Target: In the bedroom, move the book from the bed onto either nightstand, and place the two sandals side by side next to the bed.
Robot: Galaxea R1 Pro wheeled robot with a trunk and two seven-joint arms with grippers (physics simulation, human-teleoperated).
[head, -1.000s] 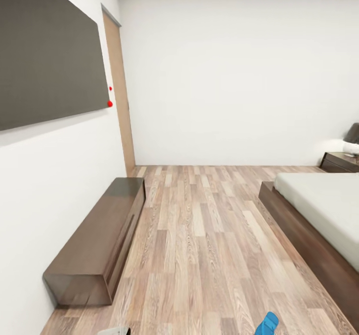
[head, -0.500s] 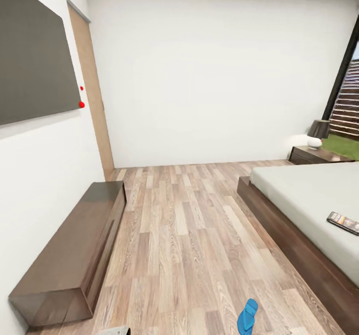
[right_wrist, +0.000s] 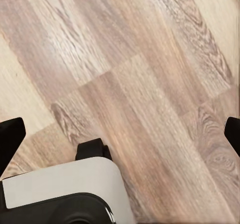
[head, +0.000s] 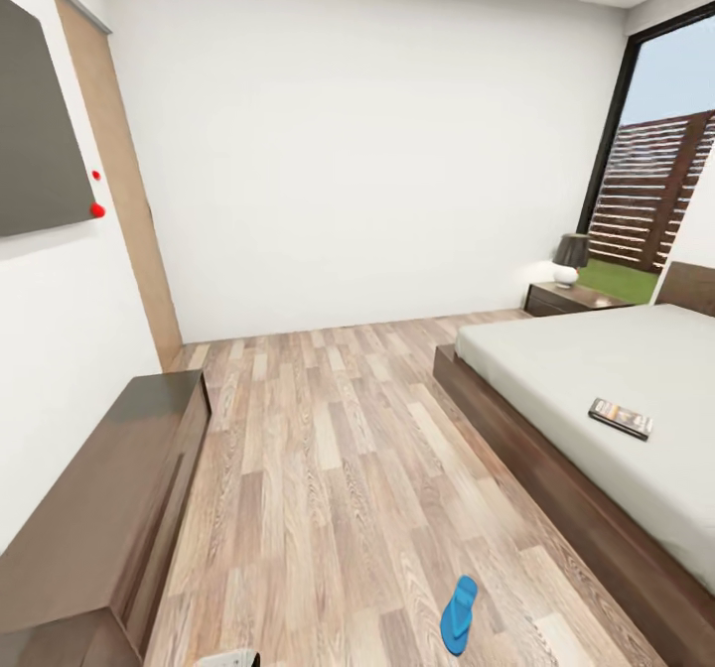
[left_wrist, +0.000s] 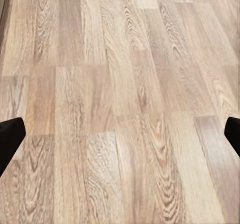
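The bed (head: pixel 556 369) stretches along the right of the head view, a pale mattress on a dark wood frame. The book (head: pixel 621 417) lies flat on the mattress near the side closest to me. A nightstand (head: pixel 571 298) stands beyond the bed's far corner by the window. One blue sandal (head: pixel 459 614) lies on the plank floor near the foot of the view, apart from the bed. My left gripper (left_wrist: pixel 120 134) hangs open over bare floor, holding nothing. My right gripper (right_wrist: pixel 120 134) is open too, above floor planks.
A long low dark cabinet (head: pixel 99 518) runs along the left wall under a dark wall panel (head: pixel 35 151). A lamp (head: pixel 570 258) sits on the nightstand. A door (head: pixel 119 181) is in the left wall. A grey part of my base (right_wrist: pixel 60 189) shows below the right gripper.
The head camera has swung to the right, so the cabinet and panel slid left in the picture and the window, the headboard and the book on the bed came further in.
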